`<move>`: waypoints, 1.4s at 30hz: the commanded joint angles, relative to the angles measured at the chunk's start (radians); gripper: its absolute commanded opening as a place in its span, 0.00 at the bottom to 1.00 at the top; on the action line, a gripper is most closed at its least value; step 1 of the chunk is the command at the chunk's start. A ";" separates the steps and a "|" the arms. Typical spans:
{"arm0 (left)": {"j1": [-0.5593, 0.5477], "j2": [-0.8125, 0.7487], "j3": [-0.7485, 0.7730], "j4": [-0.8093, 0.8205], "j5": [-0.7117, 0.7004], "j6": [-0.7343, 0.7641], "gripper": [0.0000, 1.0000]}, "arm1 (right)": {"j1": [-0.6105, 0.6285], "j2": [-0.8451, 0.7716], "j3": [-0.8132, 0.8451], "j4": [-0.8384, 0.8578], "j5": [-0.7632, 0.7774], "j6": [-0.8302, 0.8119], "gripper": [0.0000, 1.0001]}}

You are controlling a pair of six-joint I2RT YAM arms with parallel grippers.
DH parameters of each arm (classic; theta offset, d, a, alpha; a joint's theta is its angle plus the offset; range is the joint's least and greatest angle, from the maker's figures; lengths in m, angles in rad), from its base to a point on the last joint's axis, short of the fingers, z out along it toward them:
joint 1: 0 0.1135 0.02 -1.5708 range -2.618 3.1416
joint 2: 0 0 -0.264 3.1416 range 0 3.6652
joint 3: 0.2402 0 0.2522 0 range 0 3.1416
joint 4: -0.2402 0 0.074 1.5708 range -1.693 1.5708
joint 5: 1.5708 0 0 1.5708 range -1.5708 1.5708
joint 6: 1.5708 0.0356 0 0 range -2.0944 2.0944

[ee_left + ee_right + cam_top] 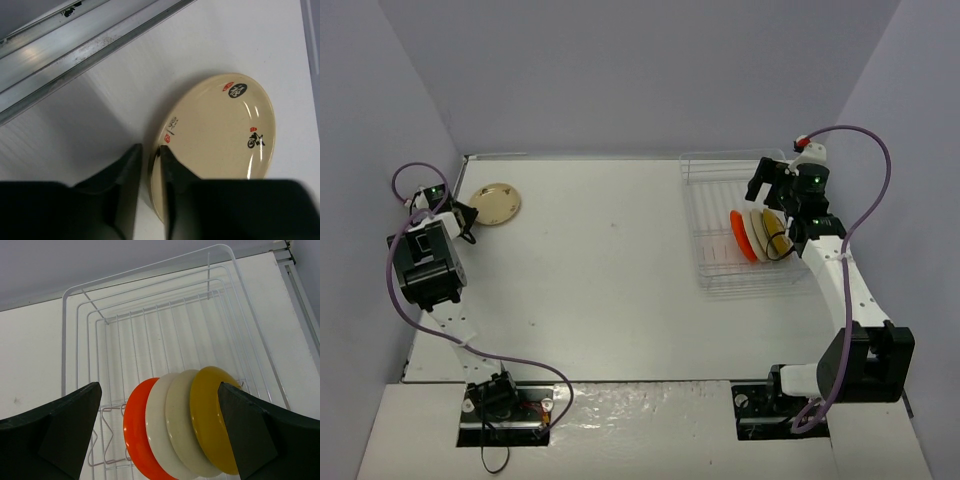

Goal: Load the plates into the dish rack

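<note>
A cream plate [220,130] with small red and black marks lies at the table's far left; it also shows in the top view [497,203]. My left gripper [150,165] [466,222] is closed down on its near rim, one finger on the plate's face and one outside the rim. The white wire dish rack [150,325] [720,190] stands at the far right. Standing on edge in it are an orange plate [136,435], a white one [159,430], a cream one [181,425] and a mustard-yellow one [215,420]. My right gripper [159,387] [775,185] hangs open and empty above them.
An aluminium rail [75,55] runs along the table's left edge, close beside the cream plate. Purple walls enclose the table on three sides. The rack's far half [165,335] holds no plates. Purple cables loop off both arms.
</note>
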 commanded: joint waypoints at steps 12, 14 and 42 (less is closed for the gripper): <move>0.003 -0.015 -0.046 0.045 0.066 0.000 0.00 | 0.001 -0.050 -0.012 0.072 0.031 0.007 1.00; -0.002 -0.045 -0.087 0.116 0.083 0.006 0.00 | 0.001 -0.048 -0.012 0.071 0.027 0.007 1.00; -0.422 -0.425 -0.290 0.670 0.570 0.096 0.00 | 0.326 0.104 0.050 0.165 -0.319 -0.115 1.00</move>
